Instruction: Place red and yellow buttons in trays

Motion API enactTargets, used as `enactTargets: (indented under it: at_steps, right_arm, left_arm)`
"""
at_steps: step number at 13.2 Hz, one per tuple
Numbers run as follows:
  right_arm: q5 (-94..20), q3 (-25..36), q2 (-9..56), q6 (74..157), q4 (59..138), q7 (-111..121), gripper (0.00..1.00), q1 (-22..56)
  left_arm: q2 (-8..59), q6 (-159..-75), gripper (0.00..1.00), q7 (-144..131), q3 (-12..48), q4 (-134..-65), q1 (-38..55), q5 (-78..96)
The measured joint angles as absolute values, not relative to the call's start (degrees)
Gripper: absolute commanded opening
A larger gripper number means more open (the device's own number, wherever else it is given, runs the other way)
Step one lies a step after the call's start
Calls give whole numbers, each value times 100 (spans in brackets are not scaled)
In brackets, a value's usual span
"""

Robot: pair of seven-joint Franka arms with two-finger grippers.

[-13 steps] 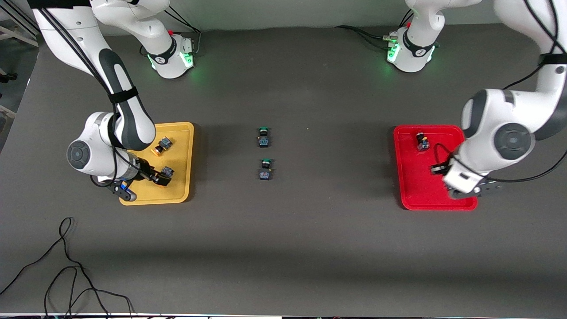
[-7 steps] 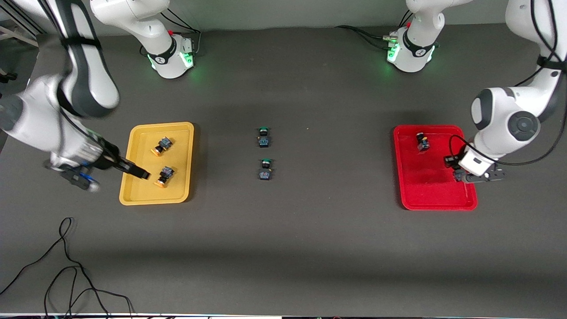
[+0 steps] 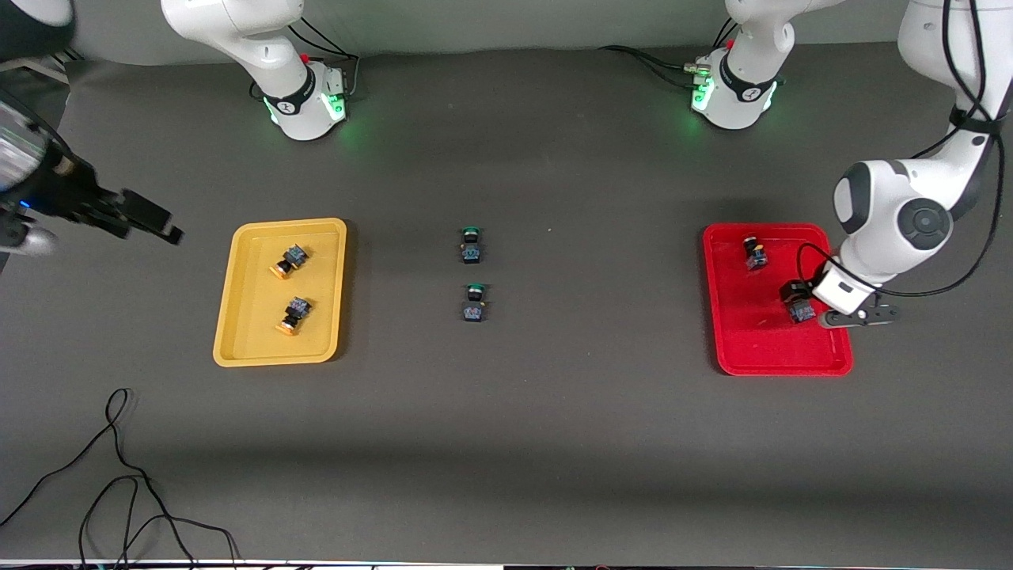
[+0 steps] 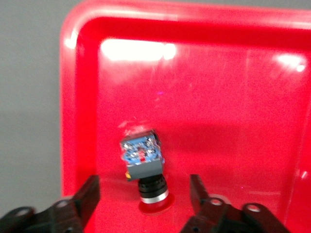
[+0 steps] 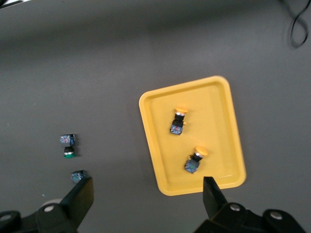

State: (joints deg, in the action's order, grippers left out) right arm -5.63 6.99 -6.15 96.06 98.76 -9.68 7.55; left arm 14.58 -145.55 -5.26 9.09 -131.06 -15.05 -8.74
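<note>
No legible text, labels, brand names, numbers or signs showing anywhere. Small dark emblems appearing on the collars of the two arm bases (image 3: pixel 305 99) near the green lights, but reading as marks only, not as letters. Coloured specks showing on the blue faces of the switch bodies (image 4: pixel 141 150), too blurred for reading.

White arms with grey joints, black cables, green-lit bases.
</note>
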Motion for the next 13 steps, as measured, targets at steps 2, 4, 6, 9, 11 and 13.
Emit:
enactTargets:
  at_steps: [2, 4, 6, 9, 11, 13]
  right_arm:
    - [-114, 492, -605, 9525, 9651, -782, 100, 667]
    - [76, 332, -581, 9525, 9553, -772, 100, 667]
    - [82, 290, -568, 9440, 9512, -771, 100, 667]
    - [82, 290, -560, 9261, 9509, -750, 100, 665]
    - [75, 286, -558, 9149, 9507, -601, 100, 668]
    - [28, 285, -558, 9058, 9505, -482, 100, 668]
  left_arm:
    - [1146, -13873, 100, -436, 941, -12759, -1506, -873]
    - [786, -12741, 100, -409, 1017, -12188, -1505, -793]
    - [531, -11579, 100, -302, 1089, -11388, -1501, -545]
    - [431, -9886, 100, -210, 1140, -9784, -1473, -338]
    - [449, -9256, 100, -192, 1220, -8941, -1399, -302]
    - [481, -9050, 100, -220, 1290, -8677, -1283, -293]
